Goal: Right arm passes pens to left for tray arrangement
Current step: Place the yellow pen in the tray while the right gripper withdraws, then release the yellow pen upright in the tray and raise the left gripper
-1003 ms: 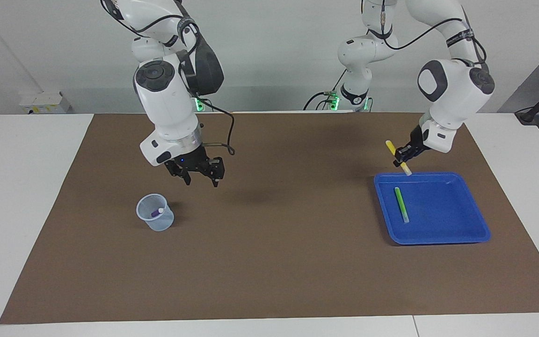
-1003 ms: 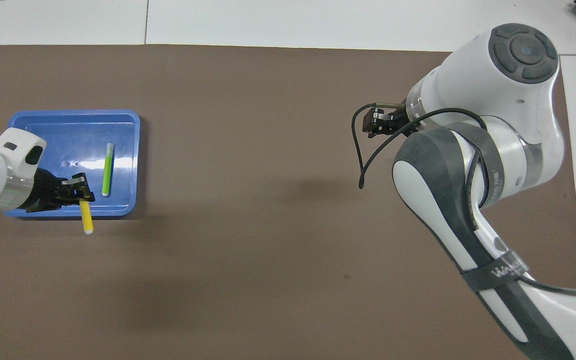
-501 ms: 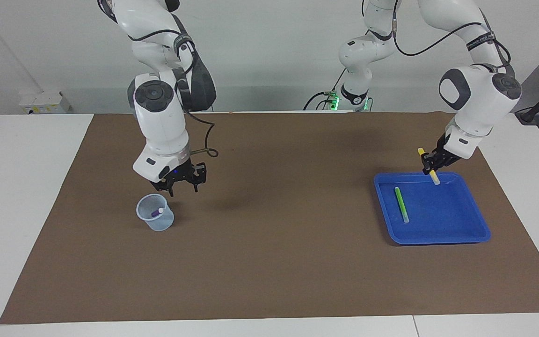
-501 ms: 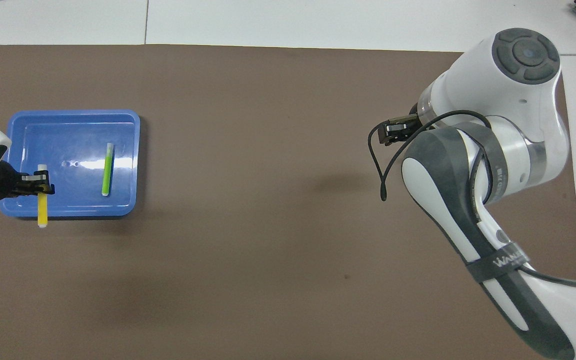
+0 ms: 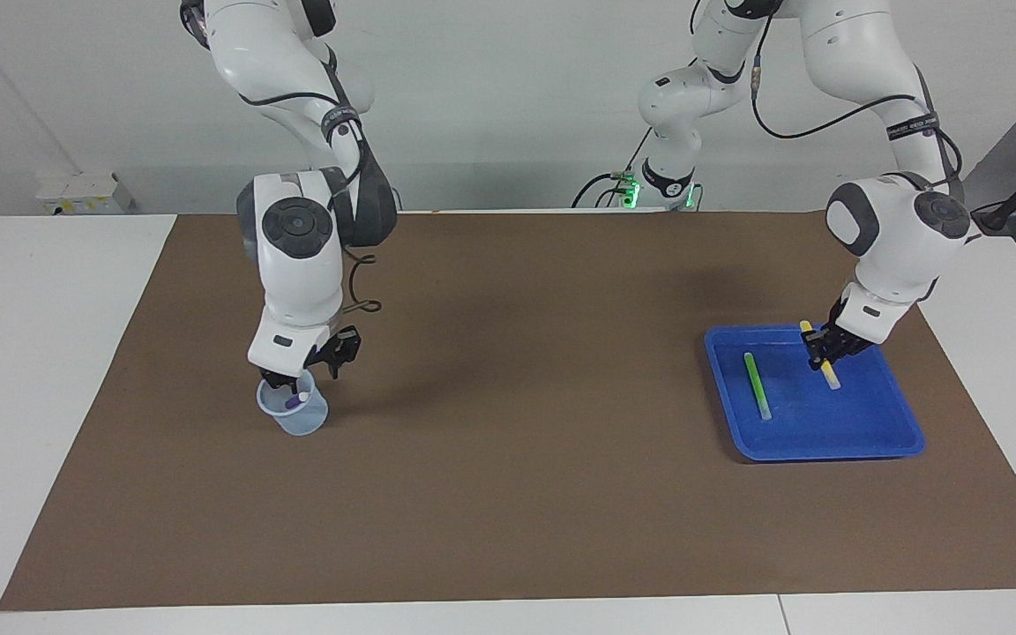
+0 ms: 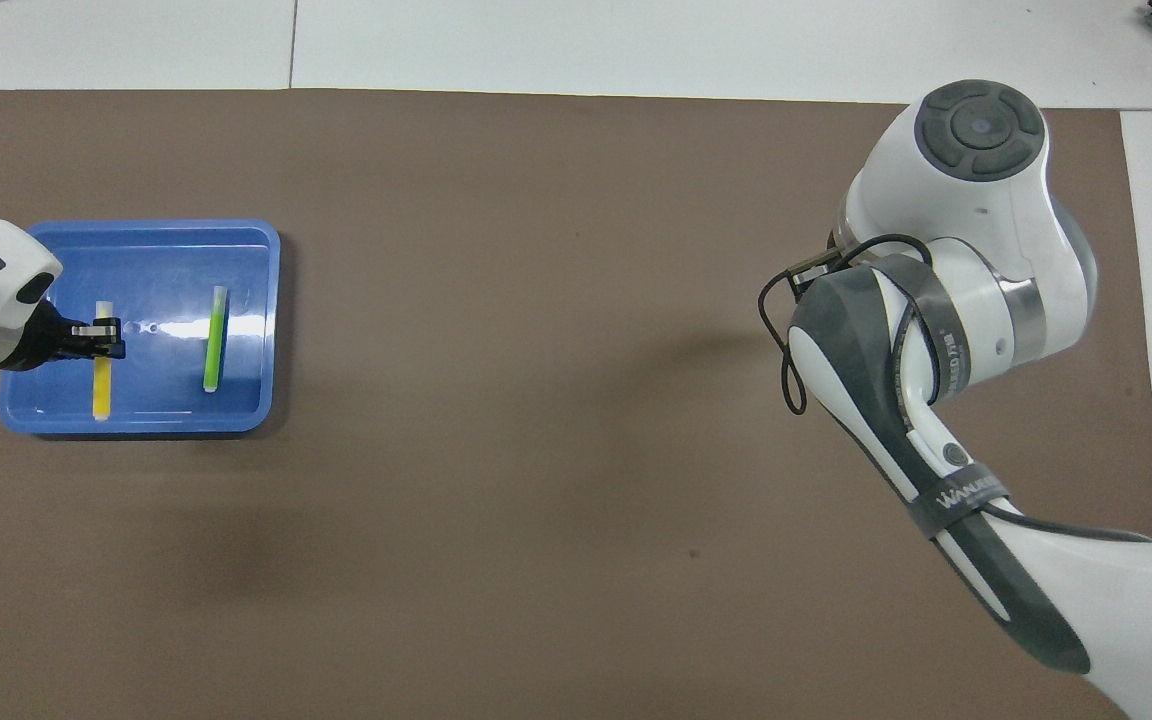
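- The left gripper point(image 5: 822, 354) has its fingers pinched on the yellow pen point(image 5: 819, 355), gripping it around the middle of its length.
- The yellow pen is held roughly level in that grip over the inside of the blue tray point(image 5: 878, 445), its whitish tip pointing toward the facing camera; whether the tip touches the floor cannot be told.
- In the overhead view the left gripper point(image 6: 101, 340) comes in across the tray's rim from the left arm's end of the table, and the yellow pen point(image 6: 101, 372) lines up roughly parallel to the green pen point(image 6: 214, 340).
- The green pen point(image 5: 757, 385) lies flat on the tray floor, apart from the yellow pen, on the side toward the middle of the table.
- The tray point(image 6: 236, 420) rests on the brown mat point(image 5: 508, 494) at the left arm's end of the table.
- The right gripper point(image 5: 303, 374) is low over the small translucent cup point(image 5: 295, 416), one fingertip at the cup's rim; its fingers stand partly apart, and nothing shows between them.
- The purple pen point(image 5: 295, 399) stands leaning inside the cup, its whitish tip up near the rim, just beneath the right gripper.
- The cup stands on the mat toward the right arm's end of the table, well apart from the tray.
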Action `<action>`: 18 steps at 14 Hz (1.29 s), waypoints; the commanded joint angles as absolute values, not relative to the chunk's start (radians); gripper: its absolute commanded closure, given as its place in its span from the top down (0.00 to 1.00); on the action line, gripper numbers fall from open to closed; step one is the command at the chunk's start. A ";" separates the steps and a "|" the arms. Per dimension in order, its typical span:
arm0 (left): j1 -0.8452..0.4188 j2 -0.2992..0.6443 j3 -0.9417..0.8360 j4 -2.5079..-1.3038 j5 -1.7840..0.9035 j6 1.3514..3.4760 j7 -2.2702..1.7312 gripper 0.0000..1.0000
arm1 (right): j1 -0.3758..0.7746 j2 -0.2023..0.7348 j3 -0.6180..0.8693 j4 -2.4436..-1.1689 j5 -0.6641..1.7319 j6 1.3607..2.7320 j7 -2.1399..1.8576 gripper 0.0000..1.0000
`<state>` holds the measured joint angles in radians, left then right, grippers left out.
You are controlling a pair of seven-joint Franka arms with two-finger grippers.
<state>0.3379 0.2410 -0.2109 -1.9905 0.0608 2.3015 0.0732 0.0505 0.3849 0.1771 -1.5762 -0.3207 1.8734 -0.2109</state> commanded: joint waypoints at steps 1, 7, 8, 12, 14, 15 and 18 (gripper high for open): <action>0.342 0.300 -0.218 -1.976 0.084 2.370 0.083 0.00 | 0.034 0.400 0.192 -1.575 -0.354 1.871 -0.252 0.63; 0.333 0.322 -0.219 -1.994 0.083 2.416 0.068 0.00 | 0.034 0.452 0.192 -1.543 -0.359 1.868 -0.250 0.56; 0.333 0.327 -0.219 -1.994 0.083 2.428 0.067 0.00 | 0.034 0.460 0.192 -1.536 -0.359 1.868 -0.250 0.54; 0.334 0.330 -0.219 -2.011 0.083 2.427 0.067 0.00 | 0.034 0.468 0.190 -1.523 -0.360 1.870 -0.250 0.50; 0.331 0.331 -0.219 -2.016 0.083 2.427 0.067 0.00 | 0.032 0.468 0.189 -1.523 -0.360 1.868 -0.250 0.46; 0.333 0.330 -0.219 -2.016 0.083 2.425 0.067 0.04 | 0.032 0.468 0.189 -1.523 -0.360 1.868 -0.250 0.45; 0.331 0.330 -0.219 -2.014 0.083 2.415 0.071 0.99 | 0.017 0.468 0.187 -1.525 -0.364 1.870 -0.250 0.44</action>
